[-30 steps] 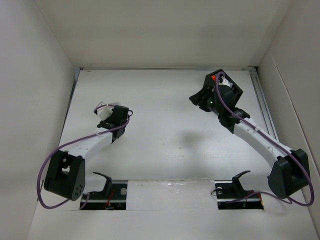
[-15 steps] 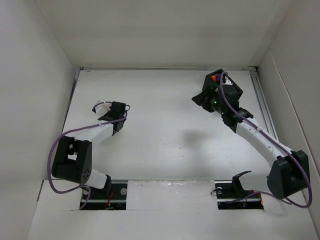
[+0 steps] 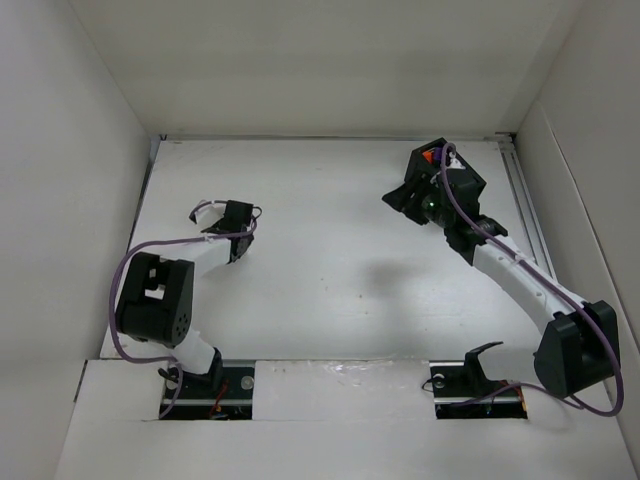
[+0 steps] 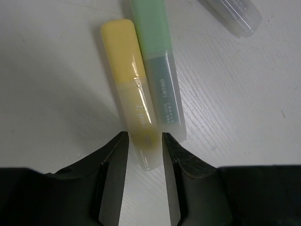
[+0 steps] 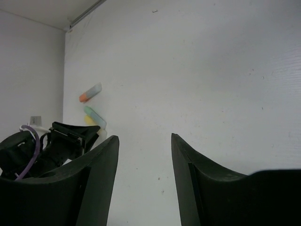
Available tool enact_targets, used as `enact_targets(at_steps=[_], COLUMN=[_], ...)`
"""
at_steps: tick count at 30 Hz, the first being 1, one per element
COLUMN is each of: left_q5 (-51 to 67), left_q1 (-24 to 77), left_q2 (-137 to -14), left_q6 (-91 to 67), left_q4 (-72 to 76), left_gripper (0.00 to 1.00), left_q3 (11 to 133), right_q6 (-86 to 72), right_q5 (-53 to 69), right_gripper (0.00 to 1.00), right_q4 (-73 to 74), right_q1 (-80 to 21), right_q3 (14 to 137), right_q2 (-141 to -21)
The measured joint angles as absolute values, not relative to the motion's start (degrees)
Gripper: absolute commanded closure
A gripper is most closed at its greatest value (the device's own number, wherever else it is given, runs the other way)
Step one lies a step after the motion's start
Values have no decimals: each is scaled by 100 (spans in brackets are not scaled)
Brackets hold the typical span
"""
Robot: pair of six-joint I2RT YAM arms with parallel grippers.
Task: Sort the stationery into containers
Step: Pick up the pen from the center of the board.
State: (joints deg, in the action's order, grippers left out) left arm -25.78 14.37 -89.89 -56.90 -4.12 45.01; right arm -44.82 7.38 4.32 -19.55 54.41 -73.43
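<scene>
**Overhead view.** We see a white table (image 3: 320,290) with both arms reaching out from its 6 o'clock edge. The left gripper (image 3: 236,213) is low over the table toward 10 o'clock. The right gripper (image 3: 400,196) is toward 1 o'clock, just beside a black plastic box (image 3: 470,177) with slotted sides. The right arm partly covers this box. A patch of orange (image 3: 428,156) shows at the box's 11 o'clock rim; we cannot tell which compartment holds it.

**Left wrist view.** A short plastic yellow highlighter (image 4: 129,89) lies on the table, its cap toward 12 o'clock and its clear end toward 6 o'clock. A plastic green highlighter (image 4: 157,61) of like shape lies touching it on the 3 o'clock side, parallel to it. The rounded end of a grey translucent barrel (image 4: 233,14) sits apart at 1 o'clock. The two black fingers (image 4: 115,160) of the left gripper are slightly parted, one on each side of the yellow highlighter's clear end. A sliver of table shows beside the 3 o'clock finger, so we read the jaws as close but not pinching.

**Right wrist view.** The right gripper (image 5: 143,139) has its jaws spread with only bare table between them. Well apart, at 9 o'clock, we note an orange-tipped marker (image 5: 90,93). The two highlighters lie just below it, next to the left gripper.
</scene>
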Motion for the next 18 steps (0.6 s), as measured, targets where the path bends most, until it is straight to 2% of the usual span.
enact_targets(at_steps=[4,6,9,11,18], left_q5=[-2486,-2482,-2451,-2405,-2115], left_q1=[1310,1299,1302,1302,1302], left_q2=[-9024,-9021,-8976,-8906,-8707], left_q6=[-5686,-5686,-5684,-5664,-5542], left_q4=[-281,-220,-97,-62,-202], left_gripper=[80,80,76,69,66], left_q3=[4469,4449,4348,4274,4128], right_q6=[-4482,-4482,-4482,-4482,-4482], right_q5=[749,751,753,753,784], right_gripper=[46,44,43,42,41], right_q4=[429,429,429,429,429], right_q1=[-1946,-1927,-1905,-1887,-1789], right_q3=[5441,5435,5428,5426,5352], right_q2=[-7343,-7343,-7343,-7343,-7266])
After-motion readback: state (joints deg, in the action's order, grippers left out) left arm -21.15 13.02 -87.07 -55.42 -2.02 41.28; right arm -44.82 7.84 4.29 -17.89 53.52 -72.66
